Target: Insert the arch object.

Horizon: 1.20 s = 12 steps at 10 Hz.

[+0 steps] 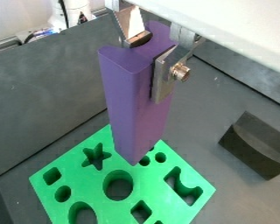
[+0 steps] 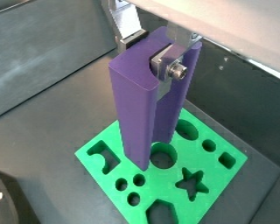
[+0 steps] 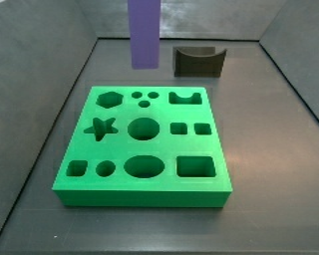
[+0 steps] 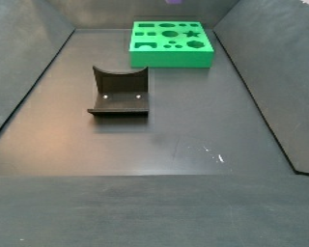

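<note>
My gripper [image 1: 150, 54] is shut on the top of a tall purple bar [image 1: 136, 96] and holds it upright; both show in the other wrist view too (gripper [image 2: 150, 51], bar [image 2: 149, 96]). A rounded notch runs down one side of the bar, so it is the arch object, and one finger [image 1: 168, 74] sits in that notch. The bar's lower end hangs above the green board [image 1: 150, 188] near its round holes. In a side view the bar [image 3: 145, 32] hangs over the board's far edge [image 3: 169, 146], left of the arch-shaped hole [image 3: 186, 97].
The dark L-shaped fixture [image 3: 198, 61] stands on the floor beyond the board; it also shows in a wrist view [image 1: 259, 144] and a side view [image 4: 119, 92]. The board [image 4: 170, 60] lies at the far end of the dark walled bin.
</note>
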### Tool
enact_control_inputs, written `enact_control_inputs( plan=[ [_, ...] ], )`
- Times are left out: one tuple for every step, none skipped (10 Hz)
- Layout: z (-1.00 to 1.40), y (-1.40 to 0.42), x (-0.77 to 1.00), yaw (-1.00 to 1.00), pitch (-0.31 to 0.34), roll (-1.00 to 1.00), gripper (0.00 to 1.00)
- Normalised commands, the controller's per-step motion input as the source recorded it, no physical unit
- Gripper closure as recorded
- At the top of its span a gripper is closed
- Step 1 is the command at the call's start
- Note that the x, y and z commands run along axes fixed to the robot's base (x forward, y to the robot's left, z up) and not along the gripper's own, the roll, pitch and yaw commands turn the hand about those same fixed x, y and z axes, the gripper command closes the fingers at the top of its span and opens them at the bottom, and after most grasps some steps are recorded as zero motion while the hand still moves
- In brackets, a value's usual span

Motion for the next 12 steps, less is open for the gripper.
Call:
enact_control_inputs(
  plan=[
    [-0.18,0.0,0.05,-1.0,-0.044,0.08,1.0],
    [-0.2,0.0,0.05,-1.0,-0.043,0.09,1.0],
    [-0.19,0.0,0.05,-1.0,-0.05,0.08,1.0],
    [-0.17,0.0,0.05,-1.0,-0.057,0.07,1.0],
    [-0.18,0.0,0.04,-1.0,-0.051,0.07,1.0],
    [-0.24,0.02,0.07,-1.0,-0.029,0.06,1.0],
    [-0.3,0.08,0.15,-0.96,-0.006,0.04,1.0],
    [-0.32,0.1,0.19,-0.93,0.0,0.04,1.0],
    [-0.37,0.18,0.2,-0.86,0.0,0.03,1.0],
    [-0.39,0.25,0.18,-0.8,0.0,0.02,1.0],
    [-0.4,0.27,0.17,-0.78,0.0,0.02,1.0],
    [-0.39,0.23,0.18,-0.81,0.0,0.03,1.0]
  ],
)
